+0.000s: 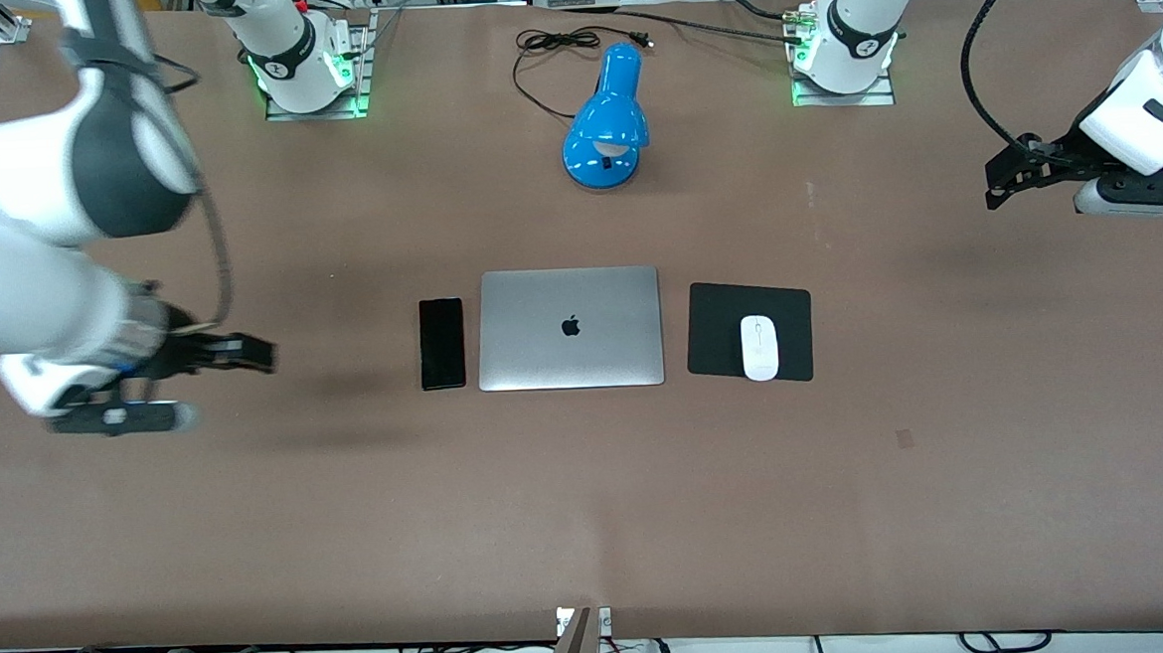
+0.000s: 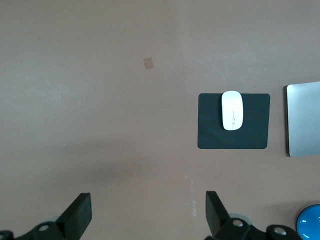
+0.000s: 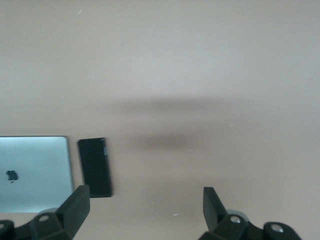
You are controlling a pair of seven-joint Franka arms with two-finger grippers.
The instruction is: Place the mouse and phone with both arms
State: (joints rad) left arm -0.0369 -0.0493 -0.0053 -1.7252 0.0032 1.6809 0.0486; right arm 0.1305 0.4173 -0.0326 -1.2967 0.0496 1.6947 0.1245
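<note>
The white mouse [image 1: 759, 347] lies on a black square pad [image 1: 717, 331] beside the closed silver laptop [image 1: 570, 328], toward the left arm's end; it also shows in the left wrist view [image 2: 232, 110]. The black phone [image 1: 442, 343] lies flat beside the laptop toward the right arm's end; it shows in the right wrist view [image 3: 94, 167]. My left gripper [image 1: 994, 185] is open and empty, up over bare table at the left arm's end. My right gripper [image 1: 262, 353] is open and empty, over bare table between the phone and the right arm's end.
A blue desk lamp [image 1: 609, 121] lies farther from the front camera than the laptop, its black cord [image 1: 547, 55] trailing toward the arm bases. The brown table [image 1: 591, 505] runs wide nearer the front camera. Cables lie along its near edge.
</note>
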